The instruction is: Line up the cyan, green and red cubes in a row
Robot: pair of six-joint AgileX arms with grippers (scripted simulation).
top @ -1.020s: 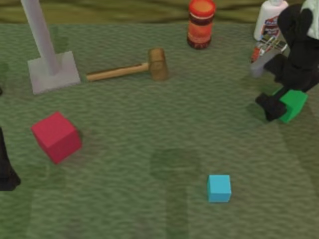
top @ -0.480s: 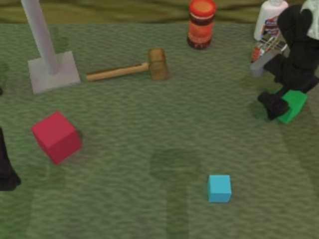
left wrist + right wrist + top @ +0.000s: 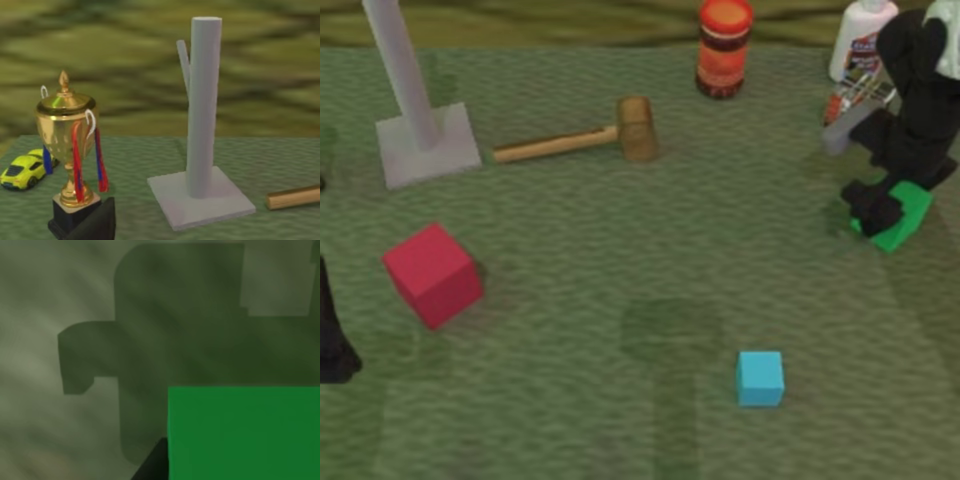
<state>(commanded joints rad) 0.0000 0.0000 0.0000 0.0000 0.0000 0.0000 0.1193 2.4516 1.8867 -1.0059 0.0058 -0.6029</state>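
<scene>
The green cube [image 3: 905, 218] lies at the table's right side, and it fills the near corner of the right wrist view [image 3: 245, 432]. My right gripper [image 3: 894, 198] is down over it, shut on the green cube, with one dark finger [image 3: 155, 465] pressed against its side. The red cube [image 3: 432, 274] rests tilted at the left. The small cyan cube [image 3: 760, 378] sits near the front, right of centre. My left gripper [image 3: 334, 355] is parked at the left edge, close to the red cube.
A wooden mallet [image 3: 582, 140] and a grey post on a square base [image 3: 426, 142] lie at the back left. A red jar [image 3: 723, 50] and a white bottle [image 3: 861, 38] stand at the back. A gold trophy [image 3: 67, 145] and yellow toy car [image 3: 21, 170] show in the left wrist view.
The right gripper's near finger has moved in against the green cube, closing on it. The cube shifted slightly. The left arm and the other cubes stayed put.
</scene>
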